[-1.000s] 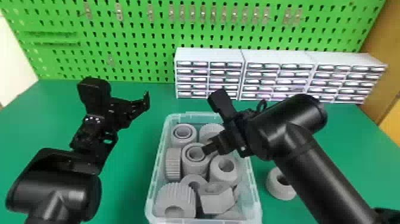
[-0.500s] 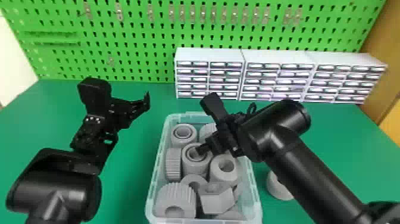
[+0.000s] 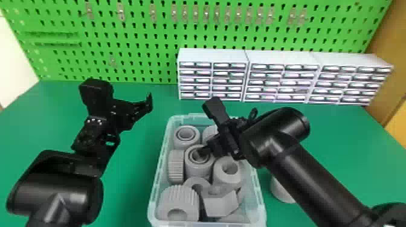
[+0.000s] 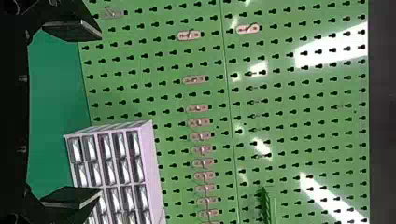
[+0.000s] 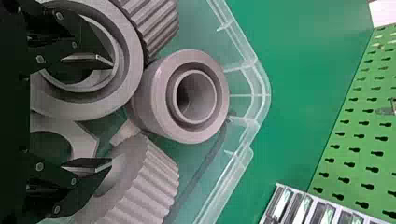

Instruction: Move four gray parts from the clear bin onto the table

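A: Where are the gray parts (image 3: pixel 178 200)?

B: Most sit close together in the clear bin (image 3: pixel 257 196). One loose part (image 3: pixel 281 191) is on the tabletop (image 3: pixel 130 196), beside the bin, so I'd count three to go.

A: Has the right end effector (image 5: pixel 111 113) got hold of anything?

B: No, its fingers are half open and empty. One dips into the hole of the big ringed part (image 5: pixel 128 100); the other hangs over a ribbed part (image 5: pixel 156 189).

A: Why in the hole?

B: Neighbors crowd the outside, I'd guess, so pinching the ring's wall looks easier. Closing could nudge the ribbed part, though.

A: And the left end effector (image 4: pixel 101 114)?

B: Spread and empty, left of the bin, probably waiting out of the way.
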You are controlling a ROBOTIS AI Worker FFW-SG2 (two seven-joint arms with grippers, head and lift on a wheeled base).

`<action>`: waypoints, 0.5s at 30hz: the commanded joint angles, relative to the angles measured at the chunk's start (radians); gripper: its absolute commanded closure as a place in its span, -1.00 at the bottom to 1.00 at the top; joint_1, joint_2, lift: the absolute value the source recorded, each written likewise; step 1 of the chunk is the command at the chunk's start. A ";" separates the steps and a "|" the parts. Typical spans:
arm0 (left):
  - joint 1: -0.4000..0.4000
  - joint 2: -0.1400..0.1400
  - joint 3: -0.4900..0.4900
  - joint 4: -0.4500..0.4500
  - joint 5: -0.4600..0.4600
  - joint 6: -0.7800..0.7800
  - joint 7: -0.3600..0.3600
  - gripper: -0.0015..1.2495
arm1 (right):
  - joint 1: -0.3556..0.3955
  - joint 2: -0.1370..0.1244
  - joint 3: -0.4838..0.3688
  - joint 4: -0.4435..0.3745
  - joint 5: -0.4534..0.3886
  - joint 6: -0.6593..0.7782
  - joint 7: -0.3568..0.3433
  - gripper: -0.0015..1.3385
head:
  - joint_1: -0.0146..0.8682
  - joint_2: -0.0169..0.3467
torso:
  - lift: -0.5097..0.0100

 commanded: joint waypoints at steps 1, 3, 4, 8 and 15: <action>0.000 0.001 0.000 0.000 0.000 0.000 0.000 -0.82 | -0.005 0.002 0.009 0.033 -0.002 -0.036 0.006 -0.23 | 0.57 -0.72 | 0.77; 0.000 0.001 0.000 0.000 0.000 0.000 0.000 -0.82 | -0.008 0.004 0.007 0.039 -0.001 -0.038 0.006 -0.23 | 0.57 -0.72 | 0.77; 0.000 0.001 0.000 0.000 0.002 0.000 0.000 -0.82 | -0.005 0.002 0.007 0.041 0.001 -0.038 0.006 -0.23 | 0.57 -0.72 | 0.77; 0.001 0.001 0.002 0.000 0.002 0.000 0.000 -0.82 | -0.002 0.002 0.003 0.047 0.006 -0.038 0.006 -0.22 | 0.57 -0.72 | 0.77; 0.001 0.001 0.002 0.000 0.002 0.000 0.000 -0.82 | 0.003 0.002 0.001 0.051 0.015 -0.038 0.006 -0.17 | 0.57 -0.72 | 0.77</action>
